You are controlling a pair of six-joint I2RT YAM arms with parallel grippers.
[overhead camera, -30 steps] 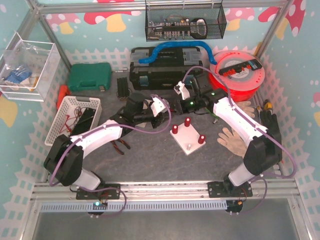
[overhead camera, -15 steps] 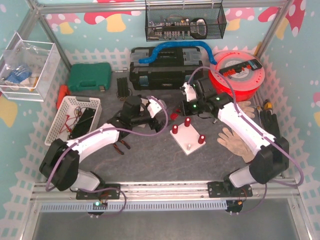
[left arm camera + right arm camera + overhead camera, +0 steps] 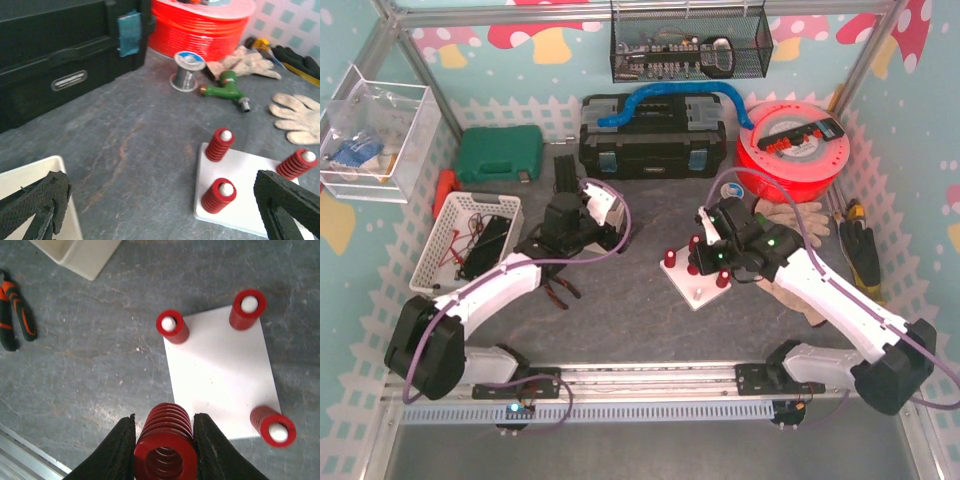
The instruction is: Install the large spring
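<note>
The large spring [image 3: 164,442], red and thick, is clamped between the black fingers of my right gripper [image 3: 164,440], its open end facing the wrist camera. It hangs over the white plate [image 3: 220,370]. Three smaller red springs sit on the plate's pegs [image 3: 172,326], [image 3: 247,302], [image 3: 272,426]. From above, my right gripper [image 3: 705,257] is over the plate [image 3: 698,284]. My left gripper [image 3: 603,205] is open and empty, left of the plate and apart from it. Its wrist view shows the plate [image 3: 245,170] ahead between wide-spread fingers [image 3: 35,205].
A black toolbox [image 3: 650,135] and a red filament spool [image 3: 795,140] stand at the back. Work gloves [image 3: 790,280] lie right of the plate, pliers [image 3: 560,290] and a white basket [image 3: 465,235] to the left. A solder reel [image 3: 186,70] and a green nozzle [image 3: 227,89] lie behind the plate.
The two grippers met behind the plate a second ago. My left gripper has opened and drawn back to the left. My right gripper has carried the large spring forward over the plate.
</note>
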